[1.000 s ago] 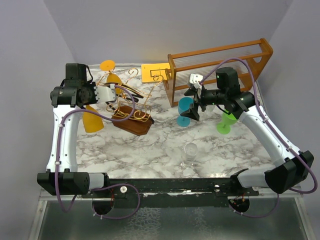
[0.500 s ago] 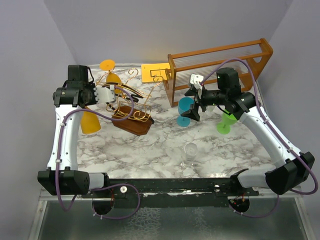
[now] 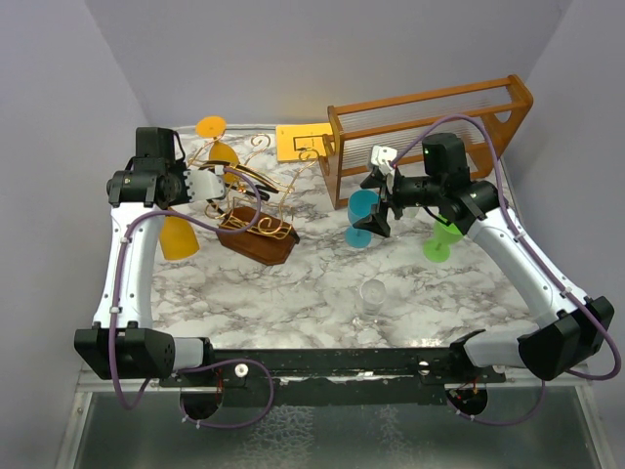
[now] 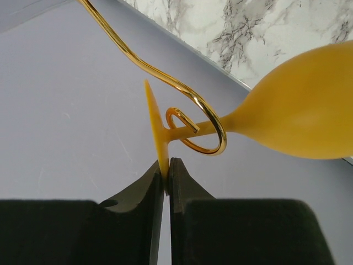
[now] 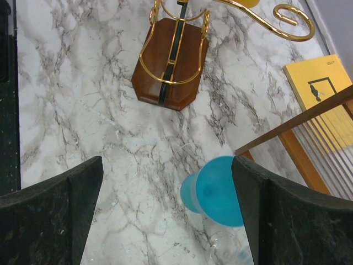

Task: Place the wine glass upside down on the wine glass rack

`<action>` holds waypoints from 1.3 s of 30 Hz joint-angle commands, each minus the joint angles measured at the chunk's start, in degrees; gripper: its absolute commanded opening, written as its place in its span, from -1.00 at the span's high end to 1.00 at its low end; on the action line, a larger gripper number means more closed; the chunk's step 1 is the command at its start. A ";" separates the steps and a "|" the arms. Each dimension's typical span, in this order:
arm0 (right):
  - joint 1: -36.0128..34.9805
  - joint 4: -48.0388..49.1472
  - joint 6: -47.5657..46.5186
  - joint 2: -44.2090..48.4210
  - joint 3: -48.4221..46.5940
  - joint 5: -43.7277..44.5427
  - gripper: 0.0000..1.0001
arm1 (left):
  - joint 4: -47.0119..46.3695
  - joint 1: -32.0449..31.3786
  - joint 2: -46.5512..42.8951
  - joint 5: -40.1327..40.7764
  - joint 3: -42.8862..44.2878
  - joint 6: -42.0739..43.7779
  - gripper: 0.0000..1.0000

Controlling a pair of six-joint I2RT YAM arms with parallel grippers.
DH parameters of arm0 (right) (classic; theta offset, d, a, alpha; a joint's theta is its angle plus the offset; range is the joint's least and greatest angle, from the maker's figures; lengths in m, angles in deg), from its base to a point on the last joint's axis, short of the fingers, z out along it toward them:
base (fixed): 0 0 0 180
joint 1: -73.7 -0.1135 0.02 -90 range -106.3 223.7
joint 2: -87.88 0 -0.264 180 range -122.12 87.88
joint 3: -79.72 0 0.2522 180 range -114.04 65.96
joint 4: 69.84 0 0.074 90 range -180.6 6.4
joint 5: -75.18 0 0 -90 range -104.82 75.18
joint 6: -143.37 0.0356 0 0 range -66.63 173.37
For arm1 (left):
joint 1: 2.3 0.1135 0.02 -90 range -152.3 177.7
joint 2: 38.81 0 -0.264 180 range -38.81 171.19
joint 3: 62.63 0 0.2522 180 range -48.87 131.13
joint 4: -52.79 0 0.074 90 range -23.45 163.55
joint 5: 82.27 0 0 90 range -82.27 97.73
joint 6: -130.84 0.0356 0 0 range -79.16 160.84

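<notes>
Left claw: we see it clamped on the edge of the yellow wine glass foot.
Wine glass: stem inside a gold wire curl of the rack (bowl hanging off the rack's left side).
Right claw: spread wide above the blue glass, holding nothing.

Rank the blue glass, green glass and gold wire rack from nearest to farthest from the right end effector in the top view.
1. Blue glass, just by the right end effector.
2. Green glass, to its right, beside the arm.
3. Gold wire rack, farther off at left.
</notes>
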 commanded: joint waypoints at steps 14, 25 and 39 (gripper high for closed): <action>-0.01 2.10 -0.95 1.16 0.83 -0.85 -0.99 | 2.42 -0.72 0.17 0.09 2.04 -1.18 0.52; -0.01 2.11 -0.95 1.35 0.87 -0.86 -0.99 | 4.57 -1.52 -0.39 0.33 3.36 -1.44 0.36; -0.01 2.37 -1.03 1.92 1.19 -0.77 -0.99 | 7.48 -1.87 -1.37 1.10 4.00 -1.57 0.23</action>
